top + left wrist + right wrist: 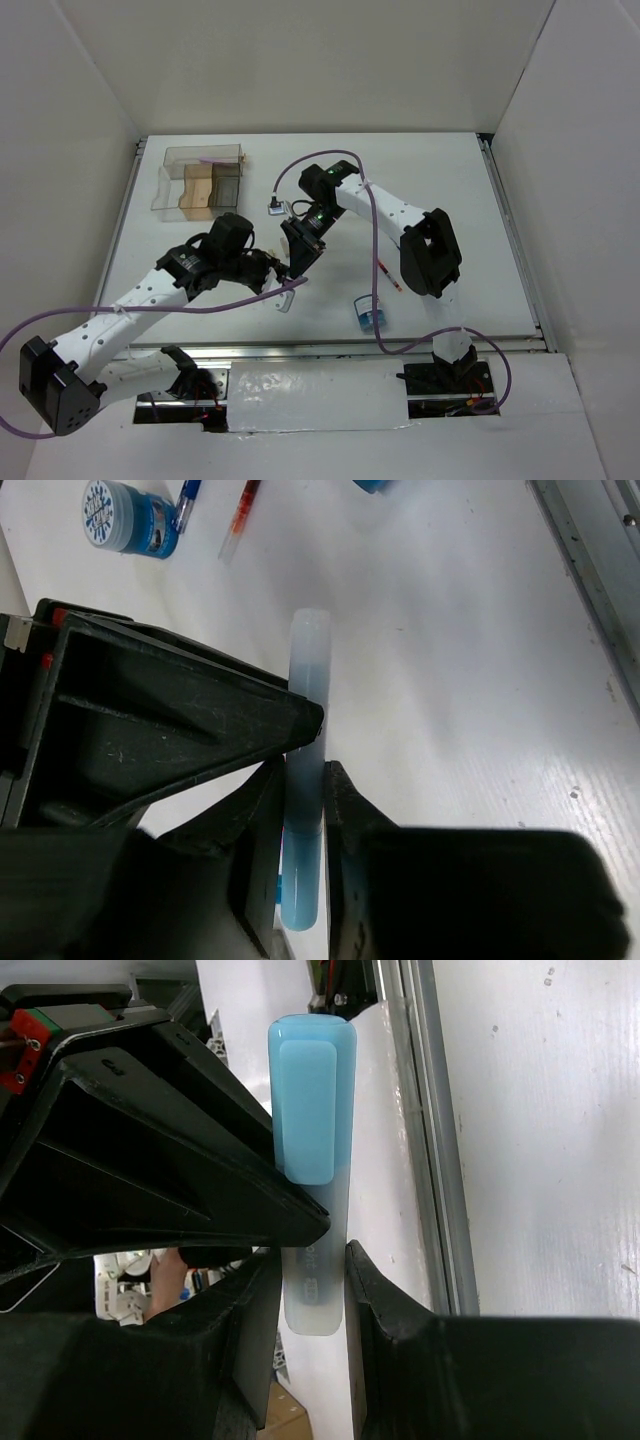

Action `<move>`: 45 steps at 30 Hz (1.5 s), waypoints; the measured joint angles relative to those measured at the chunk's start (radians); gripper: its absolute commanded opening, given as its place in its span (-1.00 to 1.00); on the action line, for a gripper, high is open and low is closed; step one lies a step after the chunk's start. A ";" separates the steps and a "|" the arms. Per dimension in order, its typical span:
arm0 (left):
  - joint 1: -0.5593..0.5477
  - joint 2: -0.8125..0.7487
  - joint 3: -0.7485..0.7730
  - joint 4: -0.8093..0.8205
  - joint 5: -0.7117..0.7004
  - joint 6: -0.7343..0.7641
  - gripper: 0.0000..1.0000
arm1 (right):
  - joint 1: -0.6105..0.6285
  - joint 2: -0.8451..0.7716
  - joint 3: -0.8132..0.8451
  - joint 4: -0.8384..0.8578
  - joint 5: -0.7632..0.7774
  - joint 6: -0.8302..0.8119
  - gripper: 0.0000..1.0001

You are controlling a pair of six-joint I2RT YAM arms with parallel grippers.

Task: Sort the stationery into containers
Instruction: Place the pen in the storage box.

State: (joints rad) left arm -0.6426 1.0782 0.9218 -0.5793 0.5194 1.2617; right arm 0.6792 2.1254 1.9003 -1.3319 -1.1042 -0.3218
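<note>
bar [308, 670] in left gripper [323, 745] and right gripper [338, 1240]

one organiser [200, 180]; apart from it, one pale-blue bar [308, 680] [310, 1100], one red pen [388, 275], one blue pen [188, 492], two round blue tubs [125, 518] [371, 318].

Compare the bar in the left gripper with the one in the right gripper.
The pale bar in the left gripper is the same capped bar as the one in the right gripper; it has a solid sky-blue cap over a clear body. The bar is held off the table. It is slim and gripped from either side.
</note>
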 measured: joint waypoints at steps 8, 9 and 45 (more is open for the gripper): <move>0.029 -0.009 -0.005 0.009 -0.023 -0.058 -0.88 | -0.021 0.001 0.000 0.000 -0.002 0.011 0.12; 0.052 -0.019 -0.011 0.012 -0.021 -0.056 -0.91 | -0.034 0.001 -0.001 0.000 -0.002 0.011 0.13; 0.818 1.146 0.972 0.224 0.128 0.295 -0.71 | -0.488 -0.104 -0.216 0.003 0.023 -0.019 0.08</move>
State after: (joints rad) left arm 0.1757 2.2242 1.8935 -0.3550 0.6472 1.5570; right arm 0.1917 2.0212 1.6844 -1.3293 -1.0809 -0.3405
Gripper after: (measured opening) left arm 0.304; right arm 0.536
